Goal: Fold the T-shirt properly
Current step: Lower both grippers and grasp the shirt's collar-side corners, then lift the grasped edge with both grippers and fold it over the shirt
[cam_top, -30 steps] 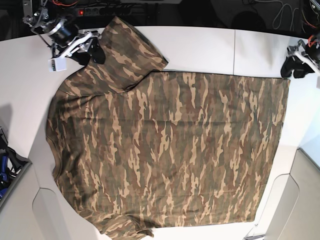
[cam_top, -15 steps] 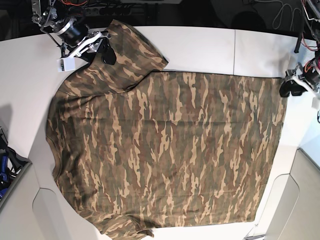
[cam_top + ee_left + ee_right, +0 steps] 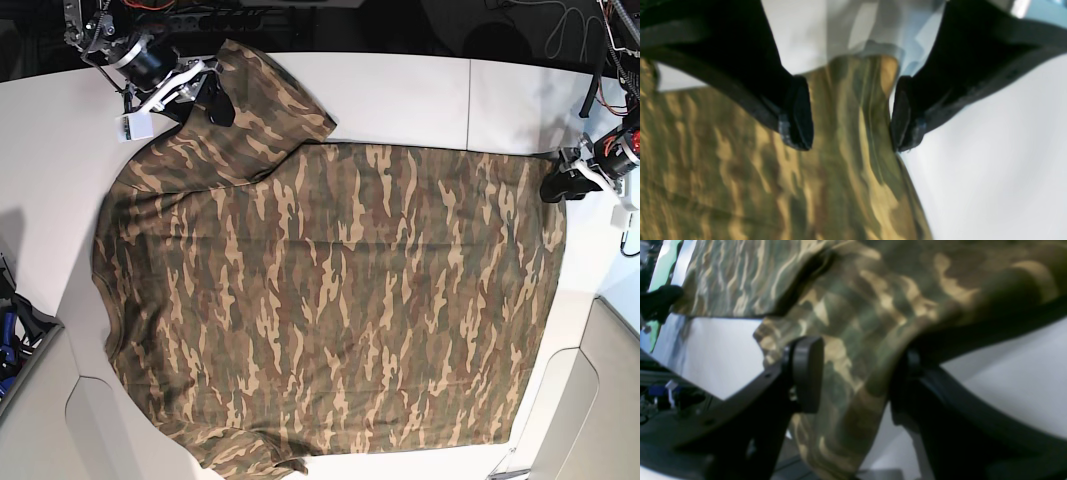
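**Both grippers stand at the far edge of the shirt, ready to take hold**

The T-shirt (image 3: 330, 300) lies spread flat on the white table (image 3: 400, 90), covering most of it, with the collar side toward the left of the base view and the hem toward the right. One sleeve points up toward the far edge of the table.

The right gripper (image 3: 200, 95) is at this upper sleeve. In the right wrist view its jaws stand apart, and the sleeve cloth passes between the two fingers (image 3: 806, 373) without being pressed. So the right gripper is released, only straddling the fabric.

The left gripper (image 3: 565, 185) is at the upper hem corner. The left wrist view shows a raised ridge of cloth between the open fingertips (image 3: 800, 116), and a gap remains on both sides. It also is not clenched.

The two grippers appear to be placed on the same long edge so that they can lift it together and bring it over evenly. The first fold seems not yet begun. Each must probably close on the cloth before any lift.
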Controlling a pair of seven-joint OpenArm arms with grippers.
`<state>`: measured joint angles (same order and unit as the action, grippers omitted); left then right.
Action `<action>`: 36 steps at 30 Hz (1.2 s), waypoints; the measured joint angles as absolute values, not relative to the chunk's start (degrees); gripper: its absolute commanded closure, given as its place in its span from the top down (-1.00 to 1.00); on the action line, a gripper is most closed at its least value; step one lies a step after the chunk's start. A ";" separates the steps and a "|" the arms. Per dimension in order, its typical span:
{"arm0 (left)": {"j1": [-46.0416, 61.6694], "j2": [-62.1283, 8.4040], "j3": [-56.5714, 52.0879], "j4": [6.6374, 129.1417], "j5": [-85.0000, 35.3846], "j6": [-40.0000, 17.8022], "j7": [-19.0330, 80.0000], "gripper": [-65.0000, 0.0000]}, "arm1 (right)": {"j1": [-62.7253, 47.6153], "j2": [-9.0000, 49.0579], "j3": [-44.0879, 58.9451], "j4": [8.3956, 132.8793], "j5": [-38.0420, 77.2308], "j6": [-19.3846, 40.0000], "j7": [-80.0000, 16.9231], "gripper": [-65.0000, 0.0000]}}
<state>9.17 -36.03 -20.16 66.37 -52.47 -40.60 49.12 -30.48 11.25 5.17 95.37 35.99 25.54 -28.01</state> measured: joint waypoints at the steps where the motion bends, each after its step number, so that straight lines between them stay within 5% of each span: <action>1: 9.17 -36.01 -20.14 66.37 -53.30 -40.82 50.06 0.10 | -30.48 11.25 5.17 95.37 35.97 25.80 -28.14 -0.05; 6: 9.32 -35.66 -19.94 66.32 -54.48 -40.80 52.51 -0.61 | -30.48 11.25 5.17 95.37 35.97 26.17 -28.14 -0.13; 10: 9.52 -35.38 -19.81 66.24 -54.89 -40.80 52.18 -1.00 | -30.57 11.27 5.17 95.13 35.31 25.78 -29.36 -0.92; 16: 9.67 -35.38 -19.62 66.19 -55.00 -40.82 50.54 -1.00 | -30.61 10.94 5.17 95.09 35.33 25.96 -29.23 -1.00; 20: 9.67 -35.62 -19.57 66.30 -56.88 -40.58 51.18 -1.00 | -30.63 10.94 6.68 95.20 34.72 32.36 -31.62 -1.00; 25: 12.82 -37.47 -19.44 69.14 -60.38 -40.25 54.33 -1.00 | -31.29 10.76 11.73 97.58 40.91 32.60 -41.76 -1.00; 36: 24.45 -37.30 -22.83 82.11 -61.06 -39.72 56.12 -1.00 | -35.90 10.94 23.49 103.33 50.89 33.23 -44.07 -1.00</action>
